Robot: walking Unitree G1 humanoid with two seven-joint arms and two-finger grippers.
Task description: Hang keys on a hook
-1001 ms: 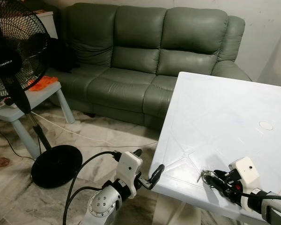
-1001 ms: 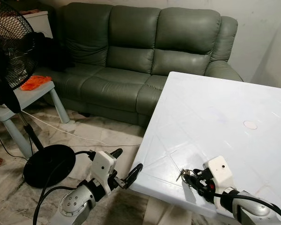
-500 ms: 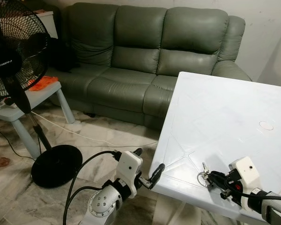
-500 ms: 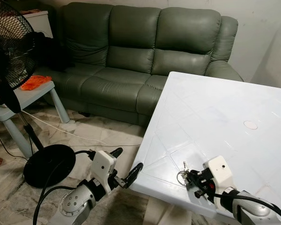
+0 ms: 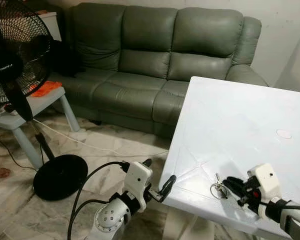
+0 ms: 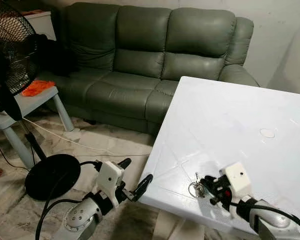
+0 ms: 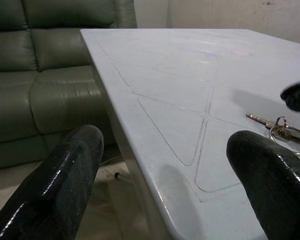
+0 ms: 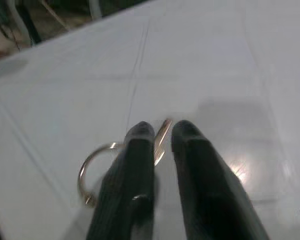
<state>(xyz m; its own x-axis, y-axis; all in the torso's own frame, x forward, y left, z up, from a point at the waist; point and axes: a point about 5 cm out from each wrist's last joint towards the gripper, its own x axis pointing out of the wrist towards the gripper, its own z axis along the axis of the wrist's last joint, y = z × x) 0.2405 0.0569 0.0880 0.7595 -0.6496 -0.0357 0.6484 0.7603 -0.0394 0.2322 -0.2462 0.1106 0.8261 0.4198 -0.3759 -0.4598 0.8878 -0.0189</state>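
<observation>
The keys (image 5: 219, 187) lie flat on the white worktop (image 5: 240, 120), just ahead of the right claw (image 5: 233, 183) and near the worktop's front edge. In the right wrist view the two black fingers (image 8: 135, 170) stand close together with only a thin gap, the tip of a key between or just beyond them and the ring (image 8: 92, 167) off to one side. Whether they actually pinch the key cannot be told; they look nearly closed rather than clamped on anything.

The main risk, as I judge it, is a poor hold: the keys are thin and lie flat on a smooth top, so fingers closing from above may slide off or nudge the bunch ahead of the claw. Since the keys sit close to the edge, such a push could send them over onto the floor. A grip on one key alone could also let the ring swing and slip free once lifted.

The left claw (image 5: 157, 181) hovers beside the worktop's corner, its fingers spread wide with nothing between them.

The left wrist view gives a low side look across the worktop: a key blade and ring (image 7: 285, 131) lie well beyond that claw, with the right claw's dark tip just past them. The head views show the sofa (image 5: 155, 65) and fan (image 5: 15, 55), but no hook can be made out.
</observation>
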